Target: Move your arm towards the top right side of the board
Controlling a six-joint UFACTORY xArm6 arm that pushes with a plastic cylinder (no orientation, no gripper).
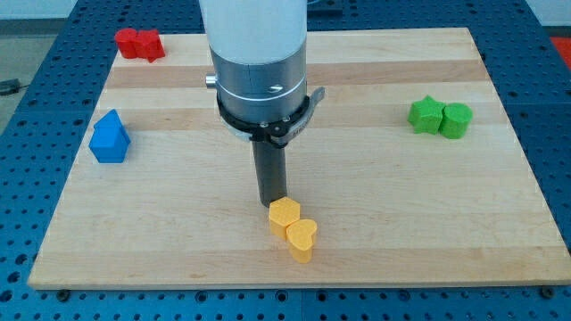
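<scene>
Near the surface's bottom-centre: my tip (273,202) stands just behind the yellow hexagon block (284,212), touching or almost; I cannot tell which.
Tool state: no jaws at all, only a straight dark rod; nothing is clamped, nothing is carried.
Task target: top right side of the surface (464,53), bare wood, well apart from my tip.
Progress: by my judgement approx. nothing is done yet; tip is at the middle-low part, the whole way up and to the view's right is left.
Path: the green blocks sit at the view's right, below the target corner; I think a diagonal line passes above them w/o contact.
Count yellow: 2, hexagon and yellow heart block (302,239), touching each other.
Count green: 2, green star-like block (426,114) and green round-ish block (456,119), side by side, touching.
Count red: 2 it seems, red blocks (139,43) at the top left, shapes not clear.
Count blue: 2, blue triangle and blue cube, at the view's left.
Total blocks: 8.
</scene>
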